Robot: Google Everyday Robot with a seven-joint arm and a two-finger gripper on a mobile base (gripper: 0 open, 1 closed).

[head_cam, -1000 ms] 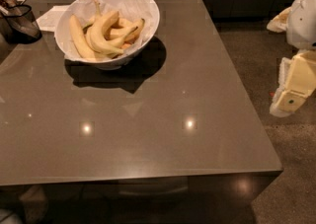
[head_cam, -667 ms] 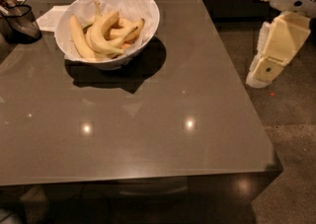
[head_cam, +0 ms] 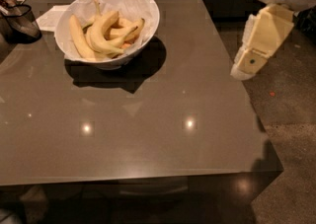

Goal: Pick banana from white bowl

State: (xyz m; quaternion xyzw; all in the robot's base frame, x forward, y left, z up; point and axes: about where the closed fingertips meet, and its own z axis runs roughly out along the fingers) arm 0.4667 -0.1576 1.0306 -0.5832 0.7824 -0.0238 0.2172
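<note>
Far left corner of the tabletop: one dark mesh holder, with one white paper sheet just beside it. Near the far edge, left of centre: one white bowl, paper-lined, its deep wall keeping the bananas heaped together. At least four can be counted; overlap may hide more. Beyond the right edge, well apart from the bowl: one pincer, raised, probably poised to approach. It is spread fully open.
</note>
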